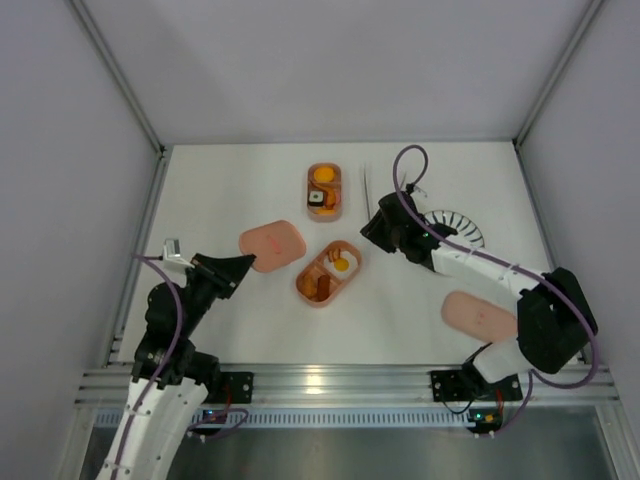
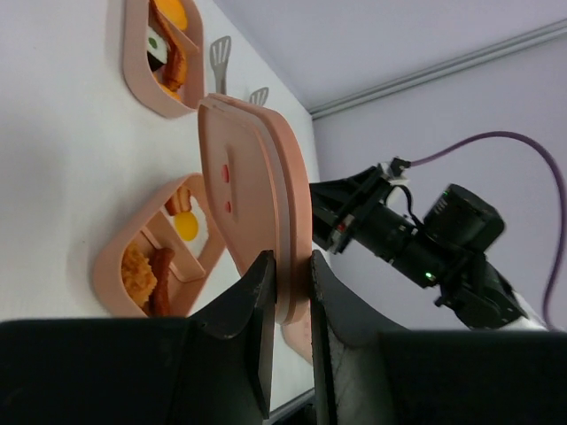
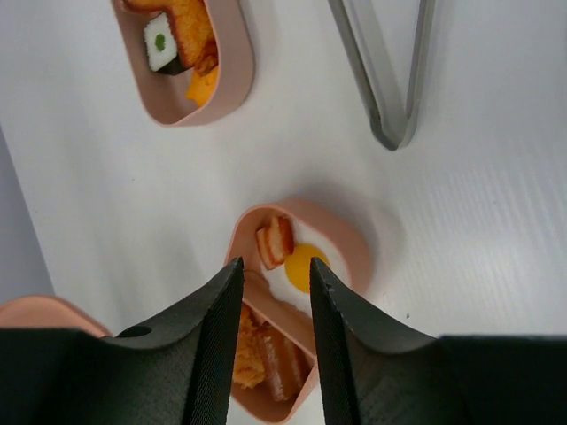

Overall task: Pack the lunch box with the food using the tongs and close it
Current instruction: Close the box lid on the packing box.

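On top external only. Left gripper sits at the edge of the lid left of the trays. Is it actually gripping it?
Observer: Yes. Left wrist shows the left gripper pinching the lid by its edge, with a finger on each face.
Operator: Right gripper carrying anything?
Observer: No. Right wrist shows the right gripper with jaws apart and nothing between them, above the near tray.
Operator: Tongs?
Observer: In the right wrist view the tongs lie flat on the table, clear of both fingers.
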